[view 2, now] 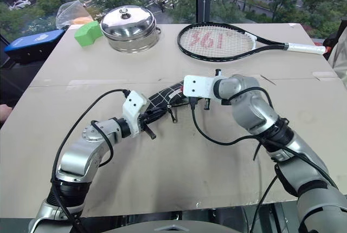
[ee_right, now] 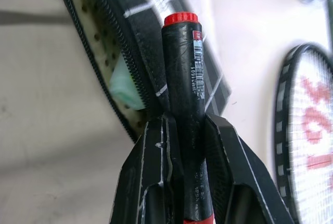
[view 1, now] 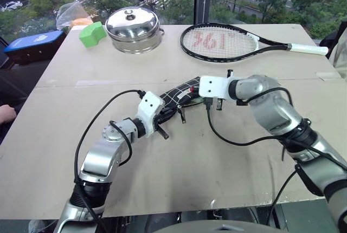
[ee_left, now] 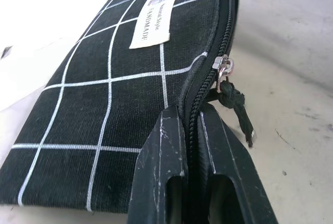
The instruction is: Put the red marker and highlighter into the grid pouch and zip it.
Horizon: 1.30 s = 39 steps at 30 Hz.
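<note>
The grid pouch (view 1: 179, 95) lies mid-table, black with white lines and a small white label (ee_left: 153, 18). My left gripper (ee_left: 190, 115) is shut on the pouch's zipper edge, just below the slider and its dangling pull (ee_left: 235, 101). My right gripper (ee_right: 188, 119) is shut on the red marker (ee_right: 182, 62), whose black barrel and red end point at the pouch's open mouth. Inside that mouth lies the light-green highlighter (ee_right: 125, 86). In the head views both grippers meet at the pouch, the left gripper (view 1: 164, 115) at its near end and the right gripper (view 1: 193, 95) at its far end.
A lidded steel pot (view 1: 133, 30), a green block (view 1: 92, 33) and a blue box (view 1: 32, 43) sit at the back left. A tennis racket (view 1: 222, 42) lies at the back right. A person's hand (view 1: 5, 115) shows at the left table edge.
</note>
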Each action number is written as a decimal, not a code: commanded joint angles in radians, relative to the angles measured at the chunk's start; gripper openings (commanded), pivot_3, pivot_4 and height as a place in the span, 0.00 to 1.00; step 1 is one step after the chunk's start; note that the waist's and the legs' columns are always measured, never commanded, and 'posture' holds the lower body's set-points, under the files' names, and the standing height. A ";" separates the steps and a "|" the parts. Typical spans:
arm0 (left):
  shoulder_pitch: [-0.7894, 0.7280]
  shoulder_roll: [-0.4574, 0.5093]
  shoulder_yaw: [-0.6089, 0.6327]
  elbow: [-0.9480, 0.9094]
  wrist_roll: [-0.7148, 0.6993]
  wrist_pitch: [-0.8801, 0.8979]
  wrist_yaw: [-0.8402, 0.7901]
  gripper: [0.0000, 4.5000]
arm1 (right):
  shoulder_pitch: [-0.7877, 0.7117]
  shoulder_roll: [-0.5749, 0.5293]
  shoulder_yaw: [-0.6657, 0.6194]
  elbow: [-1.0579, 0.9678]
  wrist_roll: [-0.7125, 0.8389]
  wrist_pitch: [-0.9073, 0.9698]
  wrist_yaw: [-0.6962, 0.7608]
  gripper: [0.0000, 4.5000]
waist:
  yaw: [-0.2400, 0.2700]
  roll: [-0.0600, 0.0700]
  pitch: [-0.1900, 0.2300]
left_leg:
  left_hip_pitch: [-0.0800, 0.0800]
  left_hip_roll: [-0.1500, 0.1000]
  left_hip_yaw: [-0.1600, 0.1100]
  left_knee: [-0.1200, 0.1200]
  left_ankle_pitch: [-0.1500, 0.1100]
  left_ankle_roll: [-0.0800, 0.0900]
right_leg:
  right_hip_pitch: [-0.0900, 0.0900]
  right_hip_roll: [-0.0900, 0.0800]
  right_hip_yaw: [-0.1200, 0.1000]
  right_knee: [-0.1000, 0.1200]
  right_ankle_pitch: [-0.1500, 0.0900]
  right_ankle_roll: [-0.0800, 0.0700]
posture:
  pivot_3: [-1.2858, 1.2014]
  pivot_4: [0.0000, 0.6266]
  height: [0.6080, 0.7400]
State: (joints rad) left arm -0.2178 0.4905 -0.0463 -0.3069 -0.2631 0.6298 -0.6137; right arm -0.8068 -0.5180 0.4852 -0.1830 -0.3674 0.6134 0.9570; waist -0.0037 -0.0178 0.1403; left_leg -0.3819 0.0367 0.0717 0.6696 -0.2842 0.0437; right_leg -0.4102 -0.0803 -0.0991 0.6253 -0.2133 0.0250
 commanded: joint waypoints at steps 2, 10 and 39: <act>-0.005 -0.002 0.021 -0.047 -0.021 0.005 0.011 0.00 | 0.038 -0.044 -0.071 -0.173 0.046 0.088 0.044 0.02 | 0.000 0.000 0.000 | 0.000 0.000 0.000 0.000 0.000 0.000 | 0.000 0.000 0.000 0.000 0.000 0.000 | 0.52 0.24 1.00; -0.027 -0.019 -0.016 -0.119 -0.038 0.075 0.040 0.00 | 0.051 -0.083 0.015 -0.186 -0.009 0.094 0.035 0.02 | -0.003 0.000 0.000 | 0.000 0.000 0.000 0.000 0.000 0.000 | 0.000 0.001 0.001 0.000 0.000 0.000 | 0.52 0.24 1.00; -0.073 0.006 -0.054 -0.148 -0.054 0.110 0.047 0.00 | -0.011 0.100 -0.006 0.112 0.023 -0.082 0.018 0.76 | -0.003 -0.001 0.000 | 0.000 0.000 0.000 0.000 0.000 -0.001 | 0.000 0.001 0.002 0.000 0.000 0.000 | 0.52 0.24 1.00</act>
State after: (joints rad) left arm -0.2958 0.4980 -0.1398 -0.4322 -0.3004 0.7579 -0.5671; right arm -0.8318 -0.3867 0.5619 0.0206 -0.3963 0.5158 0.9412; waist -0.0065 -0.0185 0.1403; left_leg -0.3820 0.0366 0.0718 0.6695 -0.2838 0.0429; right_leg -0.4103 -0.0793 -0.0978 0.6251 -0.2134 0.0249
